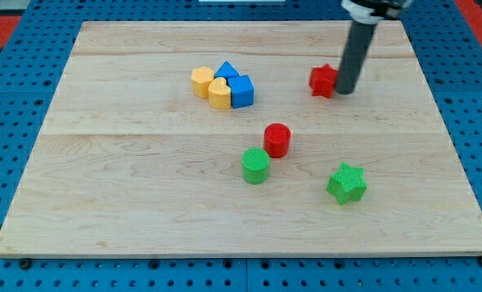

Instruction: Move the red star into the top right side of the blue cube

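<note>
While my tip (346,91) touches the red star (324,80) on its right, the blue cube (241,91) sits well left on the bench (144,195); I carry no claw.

Rod's (356,49) upper end beyond the view's top edge.

A pale wooden desk (144,203) fills the view, its planks running side to side with faint seams. Around it lies a blue pegboard surface (14,122) dotted with holes. Red patches (6,24) show at both upper corners. The light is even and soft.
</note>
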